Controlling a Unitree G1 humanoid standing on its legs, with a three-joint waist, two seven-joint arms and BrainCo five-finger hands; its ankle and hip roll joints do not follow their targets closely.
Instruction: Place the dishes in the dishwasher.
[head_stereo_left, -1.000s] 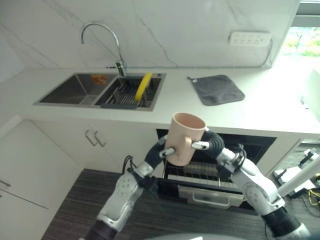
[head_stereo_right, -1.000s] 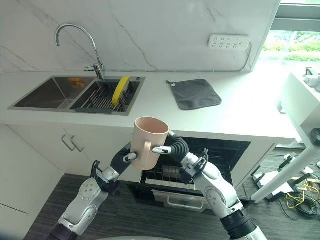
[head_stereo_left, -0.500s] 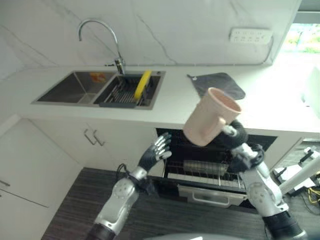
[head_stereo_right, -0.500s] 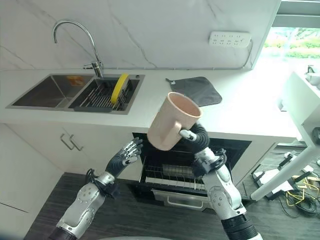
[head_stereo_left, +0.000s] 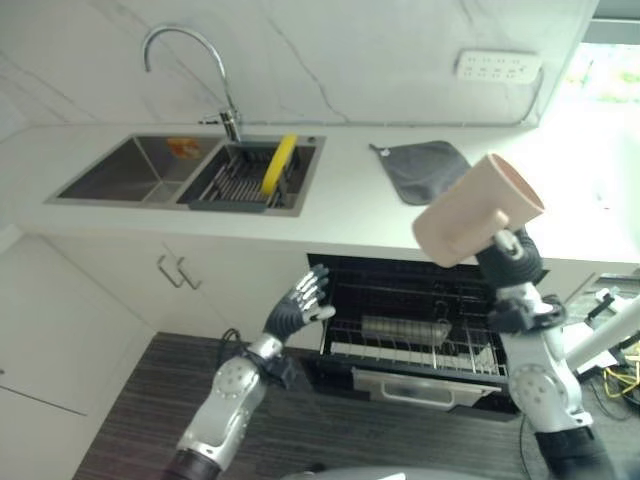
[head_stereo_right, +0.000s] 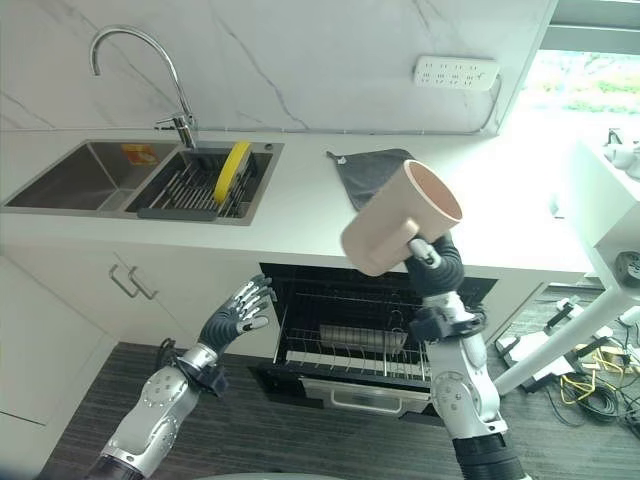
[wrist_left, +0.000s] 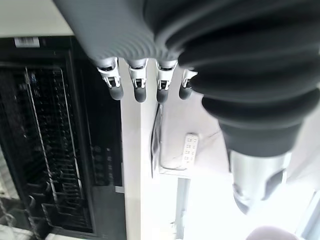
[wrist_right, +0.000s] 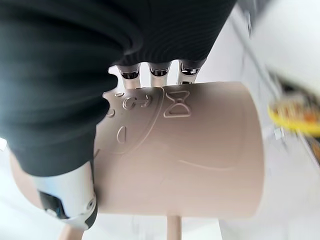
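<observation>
Mug (head_stereo_right: 400, 218) handle visible outside right robot hand (head_stereo_right: 437, 264).

The sink (head_stereo_right: 140, 178) sits left in the worktop (head_stereo_right: 300, 215), a cloth (head_stereo_right: 365, 170) right of it, the open dishwasher (head_stereo_right: 370, 330) below.

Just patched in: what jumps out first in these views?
A large pink mug, tipped on its side, is held high in the right hand above the open dishwasher. The left hand is open beside the dishwasher's opening. A yellow plate stands in the sink rack.
</observation>
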